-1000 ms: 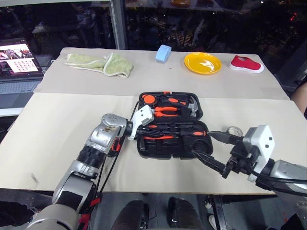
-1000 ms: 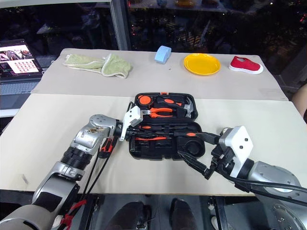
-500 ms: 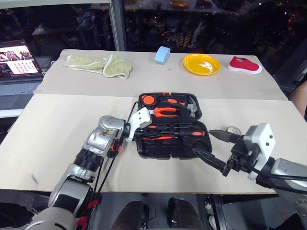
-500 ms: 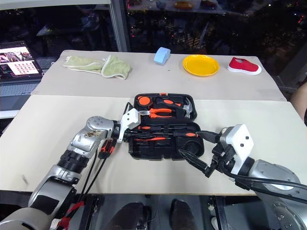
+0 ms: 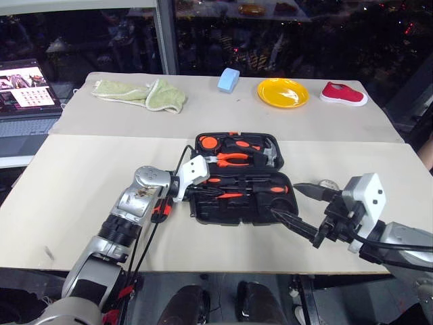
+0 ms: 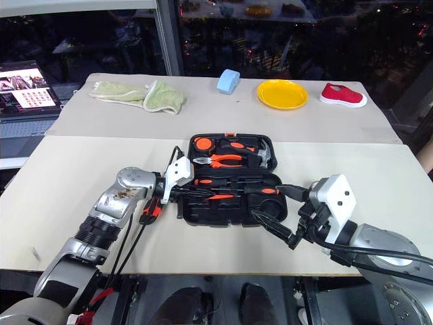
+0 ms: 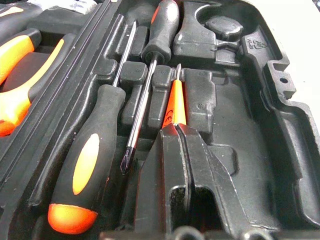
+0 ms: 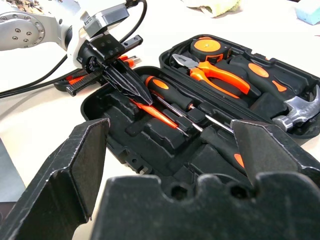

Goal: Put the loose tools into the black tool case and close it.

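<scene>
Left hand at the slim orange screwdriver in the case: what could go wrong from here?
1. The left hand is shut right at the orange screwdriver; if it lifts without letting go, the tool may be dragged out of its slot.
2. Two screwdrivers lie close beside it, so a sideways pull could knock them loose.
3. The open right hand hangs over the tool case corner and could block closing.

Beige table [image 5: 81, 169], open black tool case [image 5: 237, 211], green towel [image 5: 142, 93] (crumpled), yellow plate [image 5: 283, 91], red shoe [image 5: 343, 93], blue sponge [image 5: 229, 78]
</scene>
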{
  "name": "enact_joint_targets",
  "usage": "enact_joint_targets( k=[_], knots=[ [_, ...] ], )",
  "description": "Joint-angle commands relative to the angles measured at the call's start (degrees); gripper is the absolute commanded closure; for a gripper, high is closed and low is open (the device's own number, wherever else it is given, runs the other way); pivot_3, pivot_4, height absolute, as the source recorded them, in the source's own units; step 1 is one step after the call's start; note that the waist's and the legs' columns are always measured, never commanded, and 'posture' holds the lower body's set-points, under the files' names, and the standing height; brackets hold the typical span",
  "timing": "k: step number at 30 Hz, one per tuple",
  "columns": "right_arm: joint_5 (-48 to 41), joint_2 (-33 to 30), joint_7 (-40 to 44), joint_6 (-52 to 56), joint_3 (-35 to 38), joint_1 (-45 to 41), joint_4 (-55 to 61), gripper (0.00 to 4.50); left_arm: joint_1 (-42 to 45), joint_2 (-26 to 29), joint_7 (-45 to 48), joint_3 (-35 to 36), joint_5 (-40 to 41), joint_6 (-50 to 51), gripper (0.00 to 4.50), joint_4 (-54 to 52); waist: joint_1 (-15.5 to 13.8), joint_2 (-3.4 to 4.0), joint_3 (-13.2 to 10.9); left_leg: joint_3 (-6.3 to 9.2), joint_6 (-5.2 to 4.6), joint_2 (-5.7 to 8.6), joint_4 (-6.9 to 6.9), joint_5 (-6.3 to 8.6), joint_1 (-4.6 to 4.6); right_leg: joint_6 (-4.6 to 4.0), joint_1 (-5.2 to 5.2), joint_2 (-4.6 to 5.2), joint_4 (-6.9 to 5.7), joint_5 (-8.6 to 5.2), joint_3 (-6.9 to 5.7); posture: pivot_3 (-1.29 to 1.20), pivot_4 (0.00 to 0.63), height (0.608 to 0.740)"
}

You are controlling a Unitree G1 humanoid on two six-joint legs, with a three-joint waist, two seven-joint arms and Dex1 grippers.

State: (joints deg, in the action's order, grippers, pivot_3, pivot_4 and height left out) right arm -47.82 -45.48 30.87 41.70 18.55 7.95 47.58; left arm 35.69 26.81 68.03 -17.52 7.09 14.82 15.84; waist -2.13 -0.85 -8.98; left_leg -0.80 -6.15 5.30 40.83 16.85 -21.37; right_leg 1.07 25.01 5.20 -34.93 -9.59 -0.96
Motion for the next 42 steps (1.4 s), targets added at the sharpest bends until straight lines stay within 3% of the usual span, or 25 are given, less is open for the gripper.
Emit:
enact_joint_targets(
  k=[1, 7, 10, 19, 39, 42],
  knots=[
    [0.19, 0.13, -0.42, -0.83, 0.23, -0.52, 0.91, 0.00, -0.85, 0.15, -0.13, -0.45, -0.54, 3.04, 4.48, 1.52, -0.02, 0.00, 0.00, 0.00, 0.00, 0.00, 0.00, 0.00, 0.00, 0.00, 0.00, 0.00, 0.00, 0.00, 0.00, 0.00, 0.150, 0.732],
    [0.24, 0.33, -0.49, -0.88, 0.30, -0.03, 1.18, 0.00, -0.11, -0.22, 2.49, 3.60, 5.67, 6.26, 4.48, -2.32, 0.00, -0.01, -0.01, 0.00, -0.01, 0.00, 0.00, 0.00, -0.13, 0.01, 0.11, 0.00, 0.00, -0.01, 0.00, 0.00, 0.150, 0.732],
    [0.27, 0.43, -0.73, -0.86, 0.13, -0.41, 0.89, 0.00, 1.67, -1.85, 0.39, 3.16, 4.04, 4.62, 4.48, 0.06, -0.08, -0.01, -0.01, 0.00, 0.42, 0.00, 0.01, -0.26, -0.44, 0.00, 0.22, -0.01, 0.00, 0.00, -0.01, 0.00, 0.150, 0.732],
    [0.23, 0.65, -1.28, -0.80, -0.12, -0.40, 1.19, 0.00, 3.08, -4.92, -2.13, 2.03, 1.02, 0.39, 4.48, 4.37, -0.57, -0.02, -0.02, 0.01, 0.37, 0.01, 0.01, -0.22, -0.61, 0.01, 0.26, 0.03, 0.10, -0.01, -0.05, 0.00, 0.150, 0.732],
    [0.79, 0.33, -0.06, -1.08, -2.13, -2.34, -0.75, 0.00, -3.35, -3.11, -1.11, 2.01, 1.53, 2.91, 4.48, -3.11, -0.49, -0.02, -0.02, 0.00, 0.23, 0.01, 0.01, -0.13, -0.61, 0.08, 0.22, 0.06, 0.21, -0.04, -0.07, 0.00, 0.150, 0.732],
    [0.31, -0.64, 1.87, -1.04, -2.88, -5.70, -2.17, 0.00, -3.83, -0.82, -2.05, 5.29, 3.87, 7.06, 4.48, -7.44, -0.26, -0.02, -0.02, 0.00, 0.23, 0.01, 0.01, -0.13, -0.61, 0.08, 0.23, 0.06, 0.20, -0.04, -0.08, 0.00, 0.150, 0.732]
  ],
)
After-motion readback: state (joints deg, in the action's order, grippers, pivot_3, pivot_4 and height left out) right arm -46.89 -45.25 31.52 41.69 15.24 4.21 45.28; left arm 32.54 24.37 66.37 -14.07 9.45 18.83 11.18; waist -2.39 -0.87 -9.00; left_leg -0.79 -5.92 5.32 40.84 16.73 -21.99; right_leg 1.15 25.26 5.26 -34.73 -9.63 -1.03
